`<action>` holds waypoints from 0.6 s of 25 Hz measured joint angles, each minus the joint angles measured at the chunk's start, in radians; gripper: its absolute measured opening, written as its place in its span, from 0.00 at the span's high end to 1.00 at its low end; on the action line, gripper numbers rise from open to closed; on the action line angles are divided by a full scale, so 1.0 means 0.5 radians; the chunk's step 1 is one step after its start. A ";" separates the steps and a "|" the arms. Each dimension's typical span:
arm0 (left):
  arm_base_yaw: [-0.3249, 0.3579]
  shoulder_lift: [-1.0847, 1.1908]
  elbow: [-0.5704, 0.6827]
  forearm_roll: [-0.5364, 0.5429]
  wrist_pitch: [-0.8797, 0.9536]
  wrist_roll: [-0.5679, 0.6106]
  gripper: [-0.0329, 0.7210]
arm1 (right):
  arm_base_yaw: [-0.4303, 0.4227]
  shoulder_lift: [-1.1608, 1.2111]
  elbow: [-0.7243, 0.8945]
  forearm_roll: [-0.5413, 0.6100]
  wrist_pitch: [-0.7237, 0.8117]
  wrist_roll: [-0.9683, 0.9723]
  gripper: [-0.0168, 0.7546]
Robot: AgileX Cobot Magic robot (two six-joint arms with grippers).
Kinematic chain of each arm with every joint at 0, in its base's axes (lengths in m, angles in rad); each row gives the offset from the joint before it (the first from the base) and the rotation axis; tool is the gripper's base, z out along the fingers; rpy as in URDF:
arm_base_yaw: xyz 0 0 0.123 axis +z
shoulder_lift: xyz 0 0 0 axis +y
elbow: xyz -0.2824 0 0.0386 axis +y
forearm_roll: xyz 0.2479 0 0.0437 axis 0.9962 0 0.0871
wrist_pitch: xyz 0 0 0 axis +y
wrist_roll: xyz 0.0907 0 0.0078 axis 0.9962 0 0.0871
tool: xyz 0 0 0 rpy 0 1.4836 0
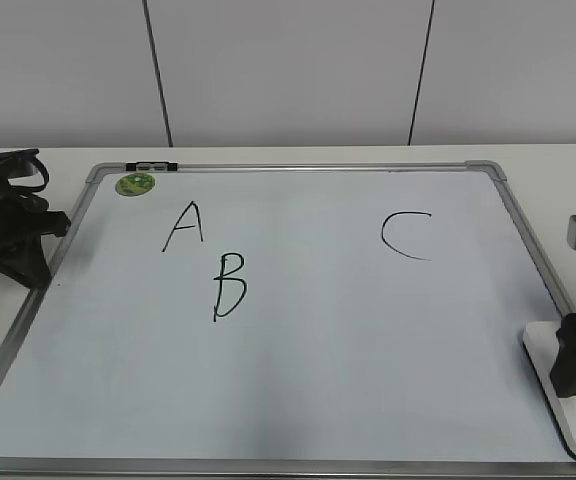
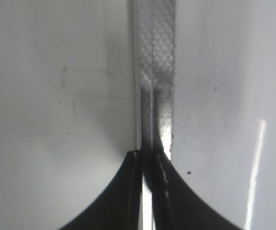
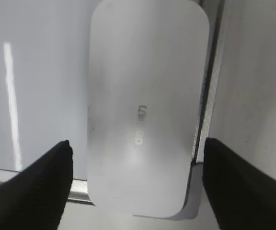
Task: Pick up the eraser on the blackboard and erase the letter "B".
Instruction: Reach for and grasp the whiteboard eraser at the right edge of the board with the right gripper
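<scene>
L gripper [image 1: 13, 235] sits at the far-left frame of the blackboard [image 1: 298, 168], fingers pressed together w/ nothing between them; in its wrist view only the silver rail runs straight out ahead of the tips. The letter "B" [image 1: 229, 286] lies to its right, a short way onto the board and just below the "A" [image 1: 184, 227]. The "C" [image 1: 406, 235] is further right again.

R gripper [image 3: 137, 158] is spread wide, directly over the eraser [image 3: 147, 110]. The eraser's long axis runs straight fwd from the gripper, so the fingers flank its long sides. Fingers prob. not touching it yet, though the view is tight. It lies at the board's near-right corner, overhanging the frame. So R arm is the nearer by far; from there the B is well off to the gripper's left, across most of the board.
</scene>
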 joint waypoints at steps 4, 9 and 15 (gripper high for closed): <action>0.000 0.000 0.000 0.000 0.000 0.000 0.94 | 0.000 0.069 0.000 0.000 -0.053 0.018 0.14; 0.000 0.000 0.000 -0.004 0.000 0.000 0.94 | 0.000 0.142 0.000 0.004 -0.089 0.039 0.14; 0.000 0.000 0.000 -0.004 0.004 0.000 0.94 | 0.000 0.155 -0.005 0.023 -0.159 0.043 0.14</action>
